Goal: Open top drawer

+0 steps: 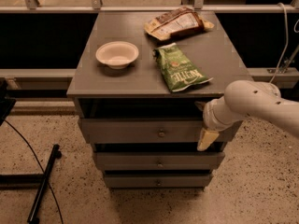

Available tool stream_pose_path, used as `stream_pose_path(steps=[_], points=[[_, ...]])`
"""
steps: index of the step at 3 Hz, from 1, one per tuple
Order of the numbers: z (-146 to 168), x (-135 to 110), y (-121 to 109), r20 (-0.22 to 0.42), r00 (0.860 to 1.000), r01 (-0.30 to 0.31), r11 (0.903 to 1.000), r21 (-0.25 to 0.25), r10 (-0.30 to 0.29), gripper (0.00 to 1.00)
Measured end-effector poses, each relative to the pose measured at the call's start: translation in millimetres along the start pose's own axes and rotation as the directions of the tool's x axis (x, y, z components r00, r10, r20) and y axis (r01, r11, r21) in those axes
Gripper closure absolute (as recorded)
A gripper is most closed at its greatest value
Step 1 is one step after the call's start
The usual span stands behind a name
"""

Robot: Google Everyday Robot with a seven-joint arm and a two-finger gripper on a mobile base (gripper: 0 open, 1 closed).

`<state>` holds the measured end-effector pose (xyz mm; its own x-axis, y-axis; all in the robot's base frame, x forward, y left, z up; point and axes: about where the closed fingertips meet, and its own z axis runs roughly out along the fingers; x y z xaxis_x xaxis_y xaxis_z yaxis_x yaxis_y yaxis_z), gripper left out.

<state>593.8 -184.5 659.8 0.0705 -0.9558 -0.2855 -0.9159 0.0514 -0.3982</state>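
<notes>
**Robot claw at the right end of the top drawer**

A speckled floor fills the bottom of the frame, and a black stand with a thin cable lies at the lower left. Above it rises a grey cabinet, seen from the front. Its bottom drawer and middle drawer are stacked in the lower centre, each with a small knob.

The top drawer sits just above them in the centre of the frame. Its long flat panel carries one round metal knob at its middle, and a dark gap separates the panel from the tabletop's near edge.

The white arm comes in from the right edge of the frame. Its claw is at the right end of that panel, well to the right of the knob. The claw is spread wide. One tip is up in the dark gap above the panel, and the pale yellow one hangs down in front of the panel's lower edge. Whether either tip touches the wood cannot be told.

On the grey tabletop, a green snack bag lies nearest, right of centre. A white bowl stands to its left, apart from the bag. A brown packet lies at the far edge, upper centre.

Behind the cabinet, a pale rail crosses the top of the frame. A white cable drops down at the upper right.
</notes>
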Motion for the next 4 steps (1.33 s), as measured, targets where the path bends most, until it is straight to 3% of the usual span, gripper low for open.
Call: stream_pose_path(steps=[2, 4], points=[[7.6, 6.3, 15.7, -0.007, 0.999, -0.048, 0.9964, -0.07, 0.048, 0.24], [-10.1, 2.9, 33.5, -0.017, 1.0, -0.022, 0.994, -0.107, 0.02, 0.27]])
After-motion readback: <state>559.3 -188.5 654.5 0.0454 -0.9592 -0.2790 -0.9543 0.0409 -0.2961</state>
